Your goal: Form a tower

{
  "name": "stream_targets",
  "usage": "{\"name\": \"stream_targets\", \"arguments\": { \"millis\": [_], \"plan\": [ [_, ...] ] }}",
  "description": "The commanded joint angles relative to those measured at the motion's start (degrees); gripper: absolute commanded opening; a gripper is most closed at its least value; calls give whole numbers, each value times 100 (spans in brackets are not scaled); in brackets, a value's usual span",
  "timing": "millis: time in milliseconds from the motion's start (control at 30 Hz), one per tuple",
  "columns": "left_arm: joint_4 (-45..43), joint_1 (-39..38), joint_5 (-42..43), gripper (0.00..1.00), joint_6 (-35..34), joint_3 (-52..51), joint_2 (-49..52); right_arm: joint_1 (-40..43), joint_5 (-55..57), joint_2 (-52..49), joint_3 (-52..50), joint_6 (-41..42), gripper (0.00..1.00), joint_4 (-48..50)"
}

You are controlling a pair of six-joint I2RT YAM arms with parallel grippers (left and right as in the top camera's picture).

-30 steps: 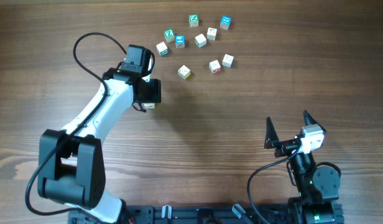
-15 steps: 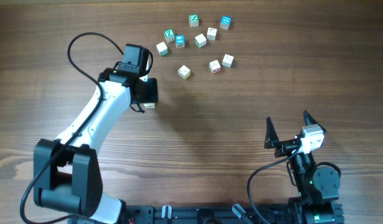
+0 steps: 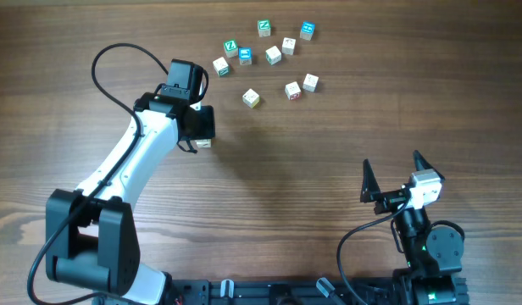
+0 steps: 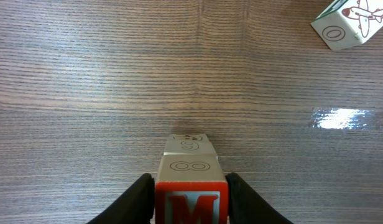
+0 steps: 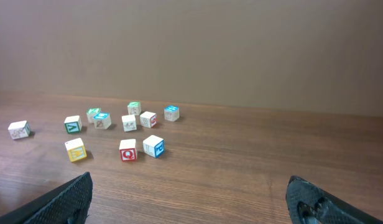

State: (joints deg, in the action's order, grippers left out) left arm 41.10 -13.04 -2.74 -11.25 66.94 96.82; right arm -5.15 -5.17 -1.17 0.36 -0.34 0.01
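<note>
Toppling is being risked at the left wrist view's lower centre, where the red M cube [image 4: 191,204] is being clamped by the left gripper [image 4: 190,186] against the short tower [image 4: 190,160], should it be released askew; the right gripper [image 3: 392,169] is being held spread, lower right overhead.

Overhead: high, straight down, whole desk [image 3: 371,127]. Left wrist: very near, angled down on the tower [image 4: 191,186], left of desk centre. Right wrist: low, near right corner, facing far edge. Overhead and right wrist share loose cubes [image 3: 273,54] [image 5: 128,122].
</note>
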Motion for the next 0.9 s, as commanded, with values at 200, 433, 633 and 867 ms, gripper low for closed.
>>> {"name": "stream_targets", "arguments": {
  "millis": [200,433,633,867],
  "plan": [
    [-13,2,-125,41,55,116,-103,20,-90,15,-7,-79,100,31],
    [179,2,-48,39,50,109,-103,20,-87,15,-7,-79,100,31],
    [55,2,-35,33,55,79,-103,20,-87,15,-7,-81,100,31],
    [17,2,-33,35,205,79,-103,20,-90,15,-7,-83,100,33]
  ]
}}
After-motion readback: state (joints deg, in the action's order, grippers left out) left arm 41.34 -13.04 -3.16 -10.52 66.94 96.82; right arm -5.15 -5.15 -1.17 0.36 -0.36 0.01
